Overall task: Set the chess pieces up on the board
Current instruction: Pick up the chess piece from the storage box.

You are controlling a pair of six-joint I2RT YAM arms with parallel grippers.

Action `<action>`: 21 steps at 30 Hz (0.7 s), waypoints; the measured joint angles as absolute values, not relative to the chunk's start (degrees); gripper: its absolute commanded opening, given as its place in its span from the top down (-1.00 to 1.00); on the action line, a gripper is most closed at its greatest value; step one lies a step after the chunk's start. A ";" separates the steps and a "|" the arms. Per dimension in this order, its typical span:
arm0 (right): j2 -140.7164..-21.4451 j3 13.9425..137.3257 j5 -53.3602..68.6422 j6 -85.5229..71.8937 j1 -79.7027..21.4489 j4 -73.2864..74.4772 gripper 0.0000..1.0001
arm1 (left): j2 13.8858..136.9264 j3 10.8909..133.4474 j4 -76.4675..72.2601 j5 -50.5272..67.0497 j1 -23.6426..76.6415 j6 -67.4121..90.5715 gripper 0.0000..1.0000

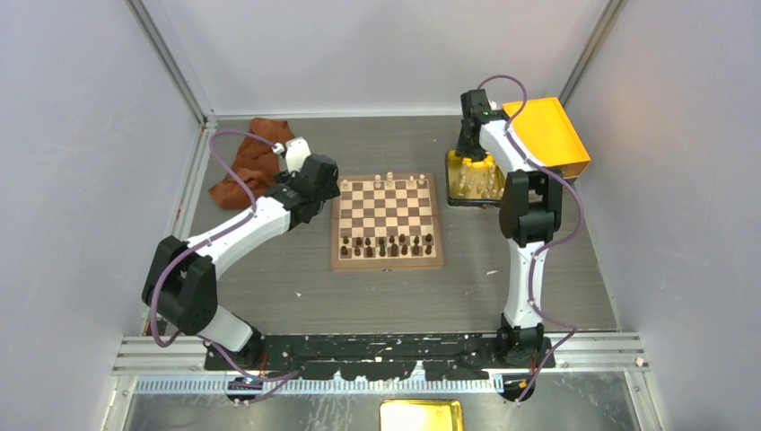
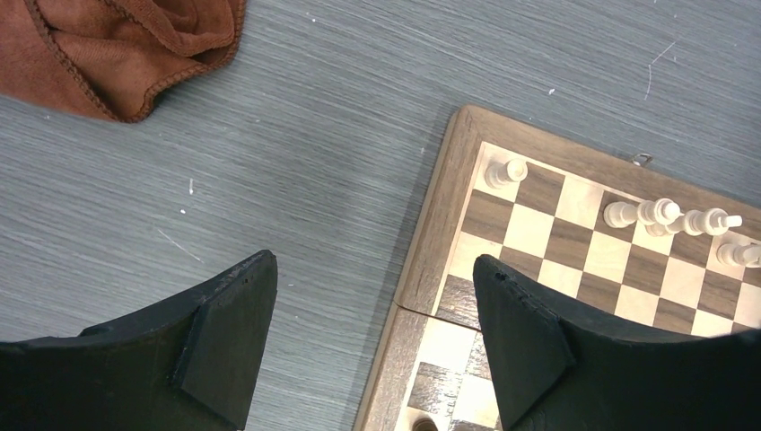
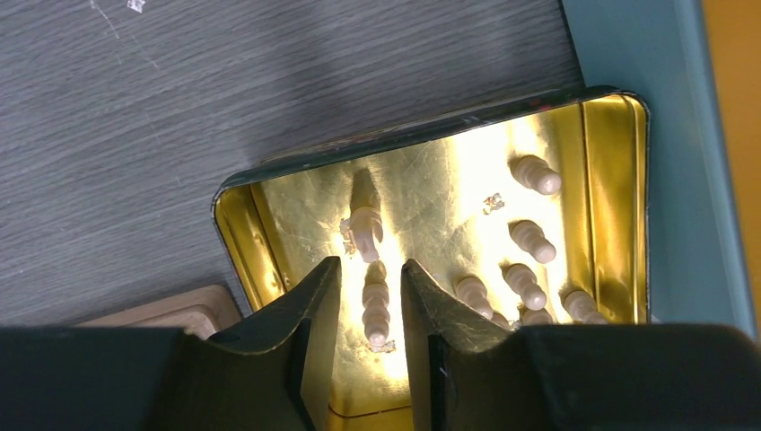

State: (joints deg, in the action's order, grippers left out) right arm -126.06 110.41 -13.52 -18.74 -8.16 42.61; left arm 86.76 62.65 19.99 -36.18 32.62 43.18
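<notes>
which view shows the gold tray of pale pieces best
The right wrist view: it looks straight into the gold tray, with pale pieces standing inside, one seen through the gap of the right gripper. The top view shows it small, partly behind the arm. The left wrist view misses it.

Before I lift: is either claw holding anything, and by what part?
Left claw: open, empty. Right claw: part open, empty, above a pale chess piece standing in the gold tray.
</notes>
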 measured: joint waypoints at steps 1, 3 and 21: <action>-126.06 110.41 -13.28 -18.55 -7.97 42.63 0.27 | 86.80 62.65 19.99 -36.18 32.62 43.16 -0.62; -126.08 110.39 -12.78 -18.24 -7.64 42.61 0.27 | 86.85 62.65 19.97 -36.18 32.62 43.16 -0.62; -128.40 110.39 -6.31 -14.44 -6.13 42.33 0.28 | 87.00 62.67 19.97 -36.18 32.62 43.18 -0.62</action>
